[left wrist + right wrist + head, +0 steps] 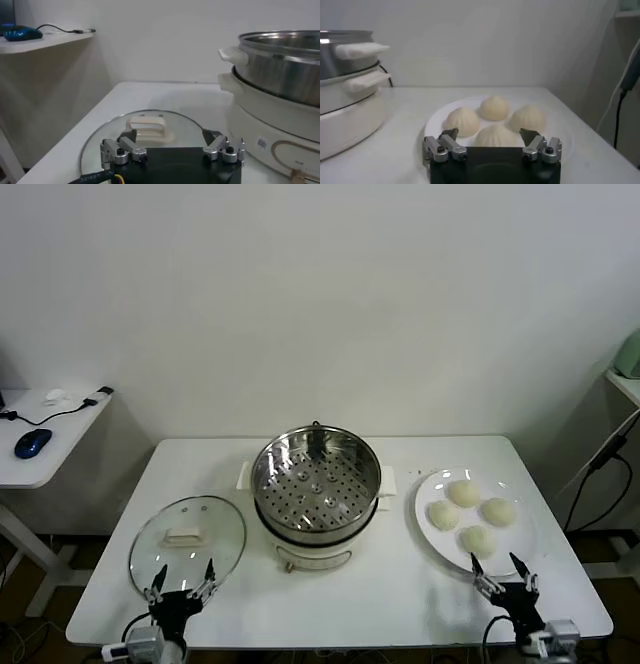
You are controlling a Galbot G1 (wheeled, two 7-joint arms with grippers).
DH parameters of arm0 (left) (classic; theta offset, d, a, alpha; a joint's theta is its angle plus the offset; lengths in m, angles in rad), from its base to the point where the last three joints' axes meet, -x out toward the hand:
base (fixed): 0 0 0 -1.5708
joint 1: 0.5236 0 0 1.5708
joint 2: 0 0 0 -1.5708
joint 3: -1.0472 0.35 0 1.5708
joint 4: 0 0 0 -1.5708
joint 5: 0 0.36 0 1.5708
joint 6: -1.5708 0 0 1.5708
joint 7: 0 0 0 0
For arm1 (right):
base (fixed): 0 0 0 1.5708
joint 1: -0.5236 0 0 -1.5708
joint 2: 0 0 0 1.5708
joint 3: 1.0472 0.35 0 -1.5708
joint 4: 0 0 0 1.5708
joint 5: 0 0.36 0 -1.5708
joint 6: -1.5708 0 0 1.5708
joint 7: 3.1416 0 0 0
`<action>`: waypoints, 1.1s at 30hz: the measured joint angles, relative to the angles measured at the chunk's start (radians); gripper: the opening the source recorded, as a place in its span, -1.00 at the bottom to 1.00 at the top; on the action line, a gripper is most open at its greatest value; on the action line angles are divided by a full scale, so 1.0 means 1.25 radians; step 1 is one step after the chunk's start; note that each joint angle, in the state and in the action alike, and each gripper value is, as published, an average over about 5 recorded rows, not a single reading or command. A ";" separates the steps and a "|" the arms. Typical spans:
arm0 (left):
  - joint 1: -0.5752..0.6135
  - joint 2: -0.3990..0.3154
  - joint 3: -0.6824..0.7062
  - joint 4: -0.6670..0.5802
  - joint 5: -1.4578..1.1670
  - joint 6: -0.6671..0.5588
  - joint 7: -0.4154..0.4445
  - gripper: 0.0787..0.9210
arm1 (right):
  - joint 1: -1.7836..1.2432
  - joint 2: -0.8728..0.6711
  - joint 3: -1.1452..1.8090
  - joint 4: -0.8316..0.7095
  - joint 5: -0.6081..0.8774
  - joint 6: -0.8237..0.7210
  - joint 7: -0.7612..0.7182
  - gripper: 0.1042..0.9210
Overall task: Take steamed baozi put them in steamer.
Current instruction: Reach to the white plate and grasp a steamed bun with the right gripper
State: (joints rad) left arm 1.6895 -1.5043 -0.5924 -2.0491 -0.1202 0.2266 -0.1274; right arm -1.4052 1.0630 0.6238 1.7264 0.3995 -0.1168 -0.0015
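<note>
Cream-white baozi point(471, 514): I see four, domes up, clustered on the white plate point(428, 529) right of the steamer point(316, 484); round, no long axis.
Steamer: steel, lidless, its perforated tray bare.
Right gripper point(505, 578): released, jaws wide, just short of the nearest bun.
Left gripper point(181, 584): released, parked at the glass lid point(187, 534).
Risk: I judge that soft dough may dent under a hard pinch, or neighbouring buns get nudged.

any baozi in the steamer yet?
No. In the head view the steamer tray is bare, and all four baozi sit on the white plate.
</note>
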 measured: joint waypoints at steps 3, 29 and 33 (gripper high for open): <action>0.001 0.002 0.003 -0.003 0.001 0.000 0.001 0.77 | 0.074 -0.031 -0.023 -0.034 -0.015 -0.031 -0.023 0.76; 0.002 0.018 0.010 0.022 0.004 -0.017 0.003 0.77 | 1.141 -0.351 -1.033 -0.560 -0.289 0.155 -0.912 0.76; 0.004 0.017 0.011 0.028 0.004 -0.023 0.004 0.77 | 1.206 -0.317 -1.120 -0.637 -0.302 0.171 -0.951 0.76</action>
State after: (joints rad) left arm 1.6939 -1.4824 -0.5789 -2.0147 -0.1158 0.1983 -0.1228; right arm 0.1018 0.6669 -0.7757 0.9296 0.0219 0.0971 -1.1902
